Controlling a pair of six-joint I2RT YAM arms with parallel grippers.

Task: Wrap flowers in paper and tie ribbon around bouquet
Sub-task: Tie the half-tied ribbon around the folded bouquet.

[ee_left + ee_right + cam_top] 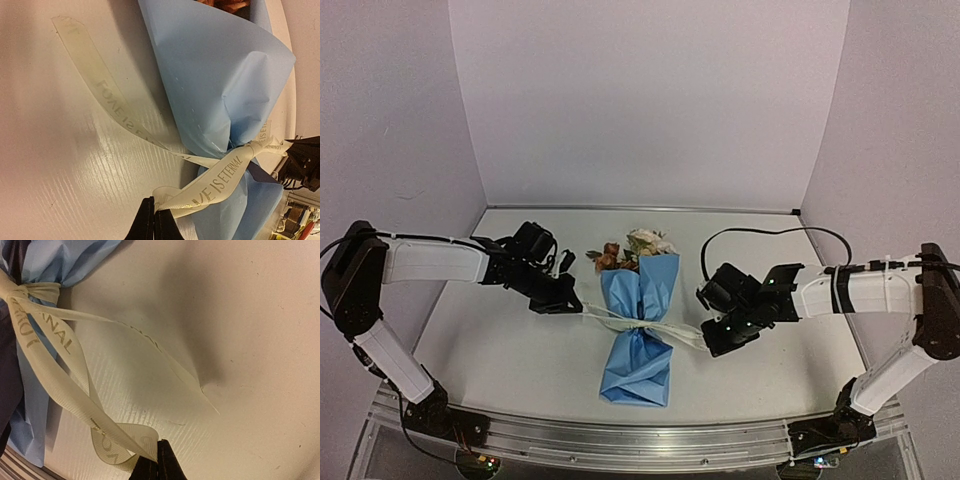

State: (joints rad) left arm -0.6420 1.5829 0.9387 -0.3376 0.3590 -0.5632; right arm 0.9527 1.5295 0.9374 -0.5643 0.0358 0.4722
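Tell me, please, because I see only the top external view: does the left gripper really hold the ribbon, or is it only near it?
Observer: It holds it. In the left wrist view the left gripper is shut on a folded loop of the ribbon.
Operator: And the right one?
Observer: The right wrist view shows the right gripper shut on another loop, pinched at the fingertips.
Operator: Is a knot formed between them?
Observer: Yes, the knot sits against the narrow waist of the paper.
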